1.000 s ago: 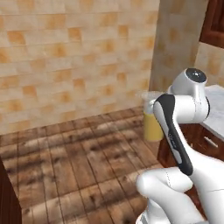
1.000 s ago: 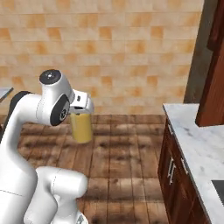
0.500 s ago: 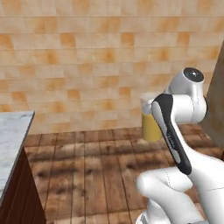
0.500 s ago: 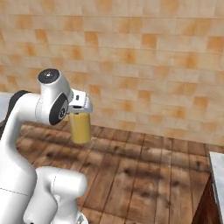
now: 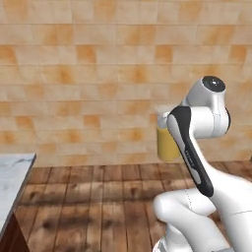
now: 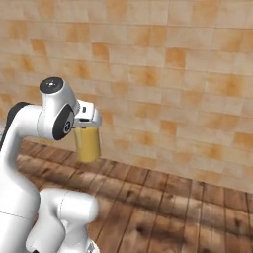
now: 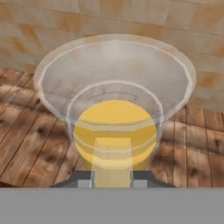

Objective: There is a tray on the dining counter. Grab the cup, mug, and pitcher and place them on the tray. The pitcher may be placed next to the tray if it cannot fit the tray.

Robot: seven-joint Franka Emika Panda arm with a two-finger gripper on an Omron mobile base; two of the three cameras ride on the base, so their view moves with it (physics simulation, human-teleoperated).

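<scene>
My gripper (image 6: 85, 127) is shut on the pitcher (image 6: 88, 144), a clear glass vessel with orange-yellow liquid, and holds it upright in the air in front of the arm. In the left base view the pitcher (image 5: 166, 144) shows partly behind the forearm. The hand view looks down into the pitcher's (image 7: 114, 109) wide mouth, with my gripper (image 7: 113, 179) closed on its handle, one fingertip on each side. A marble corner of what looks like the dining counter (image 5: 12, 177) comes in at the far left. The tray, cup and mug are out of view.
A tan tiled wall (image 5: 98, 74) runs across the background. A wooden plank floor (image 6: 173, 207) lies below the pitcher. The counter corner stands on a dark reddish base (image 5: 11, 236).
The whole picture has shifted because the base turned: the cabinets on the right left the views and a counter corner came in at the left. The pitcher stays held as before.
</scene>
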